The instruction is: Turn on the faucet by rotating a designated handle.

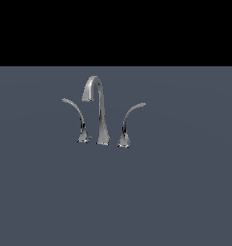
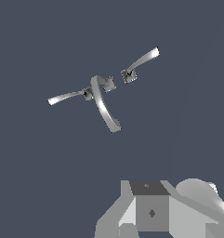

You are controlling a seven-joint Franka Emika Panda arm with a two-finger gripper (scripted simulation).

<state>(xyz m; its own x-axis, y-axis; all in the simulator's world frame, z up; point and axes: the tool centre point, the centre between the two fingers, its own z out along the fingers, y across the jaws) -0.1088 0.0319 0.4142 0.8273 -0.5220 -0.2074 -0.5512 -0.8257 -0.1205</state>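
We see the faucet (image 1: 99, 113) upright mid-floor (image 1: 185, 192), the handle (image 1: 78, 120) sweeping toward the exterior view's left; our gripper (image 2: 153, 211) hangs above, well apart, jaw state we cannot tell

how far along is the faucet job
Nothing looks done yet. In the exterior view the faucet stands alone with no arm near it, and its handle is untouched. In hand: only the approach, since the wrist view looks down on the faucet from well off, with nothing at the handle. Left: reach the handle, contact it and rotate it.
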